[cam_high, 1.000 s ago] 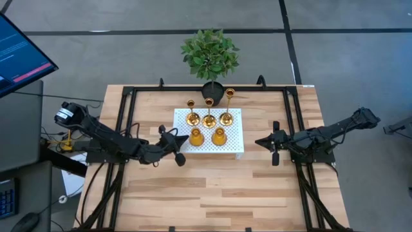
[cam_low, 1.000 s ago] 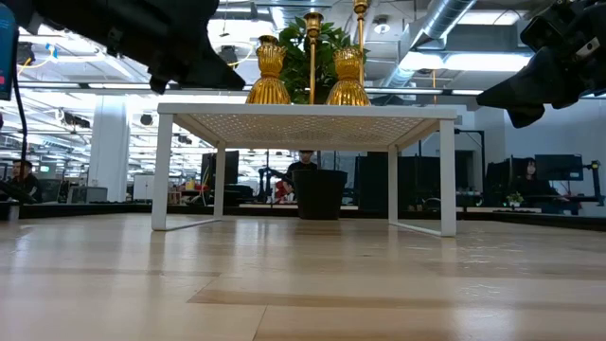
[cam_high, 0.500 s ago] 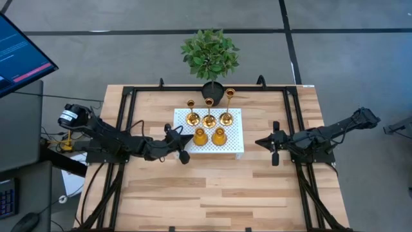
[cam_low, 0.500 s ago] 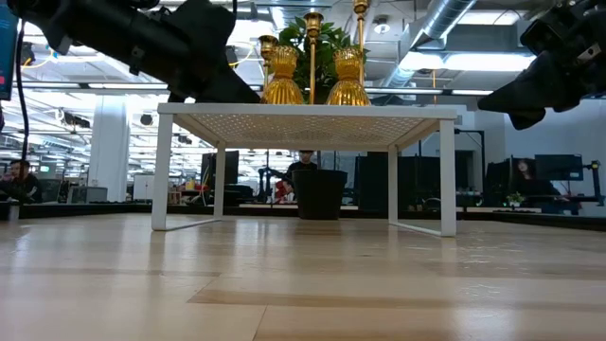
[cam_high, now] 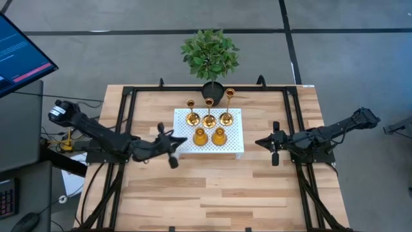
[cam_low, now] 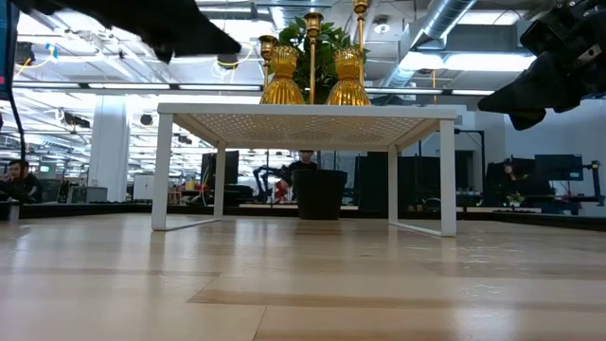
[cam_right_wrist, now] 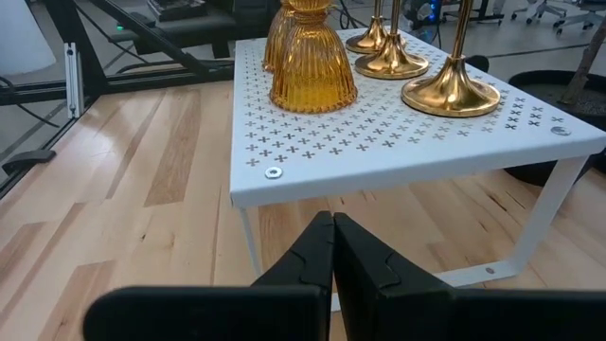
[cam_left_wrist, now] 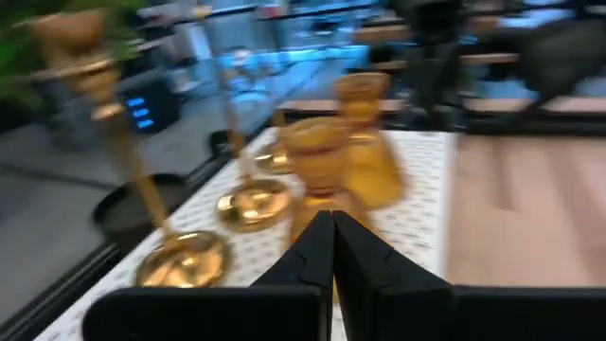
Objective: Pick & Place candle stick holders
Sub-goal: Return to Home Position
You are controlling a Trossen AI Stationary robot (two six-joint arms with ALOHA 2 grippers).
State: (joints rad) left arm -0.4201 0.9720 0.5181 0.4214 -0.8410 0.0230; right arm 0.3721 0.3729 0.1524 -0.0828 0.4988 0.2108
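Note:
Five gold candle stick holders stand on their bases on the white perforated tray [cam_high: 232, 147]. The three tall ones [cam_high: 209, 119] are in the far row and the two short bulbous ones [cam_high: 199, 136] [cam_high: 219, 136] in the near row. My left gripper [cam_high: 183, 140] is shut and empty, just left of the tray and raised above its top [cam_low: 194, 24]. The left short holder [cam_left_wrist: 320, 170] stands a little beyond its fingertips. My right gripper [cam_high: 258, 142] is shut and empty, right of the tray, pointing at it [cam_right_wrist: 331, 220].
A green plant in a black pot [cam_high: 210, 58] stands at the table's far edge behind the tray. Black frame rails [cam_high: 129, 116] run along the table's left and right sides. Bare wood [cam_high: 212, 193] lies between the tray and the near edge.
My left gripper went toward the table's right to the left short holder. That holder slid a little to the right on the tray and stayed upright. The gripper then drew back toward the table's left and rose. It stayed shut.

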